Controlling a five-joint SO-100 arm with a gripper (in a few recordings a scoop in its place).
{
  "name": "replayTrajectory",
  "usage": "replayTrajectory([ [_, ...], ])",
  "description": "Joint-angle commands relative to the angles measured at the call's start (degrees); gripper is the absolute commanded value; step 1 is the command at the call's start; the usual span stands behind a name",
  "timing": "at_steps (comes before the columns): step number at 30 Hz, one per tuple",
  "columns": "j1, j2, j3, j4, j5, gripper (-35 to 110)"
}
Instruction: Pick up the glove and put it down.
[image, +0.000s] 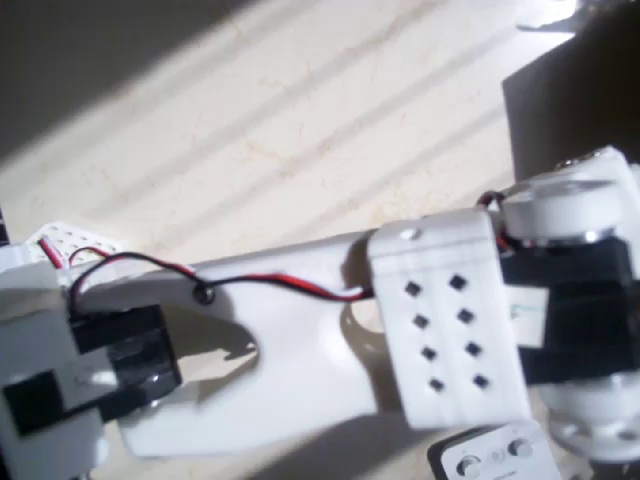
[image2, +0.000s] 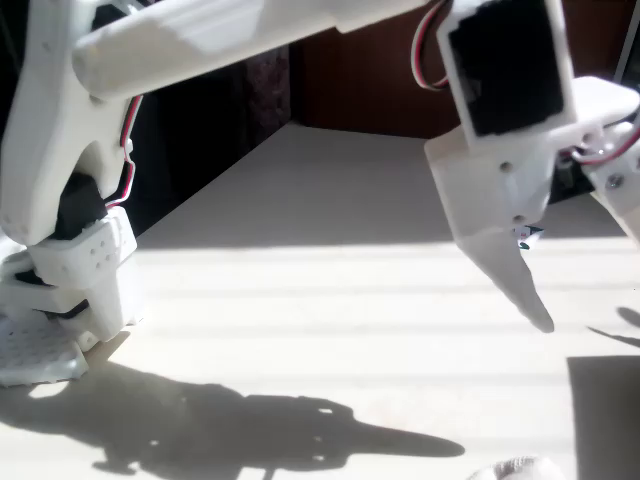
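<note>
Gripper (image2: 585, 270) hangs in the air at the right of the fixed view, above the table (image2: 330, 300) and touching nothing. One long white finger (image2: 525, 285) points down and a little to the right, its tip clear of the surface. A second white part stands well apart from it at the right edge, partly cut off, so the jaws read as spread, with nothing between them.

From its base (image2: 75, 265) at the left, the arm (image2: 230, 35) rises and stretches across the top of that view to the black wrist motor (image2: 510, 65) above the gripper. Red and black wires (image2: 128, 165) run along it. The base stands on a perforated white plate (image2: 35, 350). The arm's dark shadow (image2: 270, 430) lies on the sunlit table below.

Seen from overhead, the arm (image: 290, 350) runs across the lower half of the picture, with a white bracket (image: 445, 310) pierced by small diamond holes and a red and black wire (image: 260, 282) along its top. A box (image: 495, 455) with round knobs sits at the bottom edge, just beside the arm.

At the bottom edge of the fixed view, a pale, rounded, off-white shape lies on the table below and slightly left of the finger; this appears to be the glove (image2: 515, 468). So little of it shows that its fingers and lie cannot be made out.
</note>
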Motion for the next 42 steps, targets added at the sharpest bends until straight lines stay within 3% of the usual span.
replayTrajectory([
  [1, -3.6, -1.41, -0.79, -2.02, 1.93, 25],
  [17, -4.48, -15.03, -0.88, -8.88, 2.02, 25],
  [28, -4.75, -16.7, -0.88, -11.43, 1.67, 0],
  [42, -4.04, -16.26, -0.97, -11.95, 1.76, 0],
])
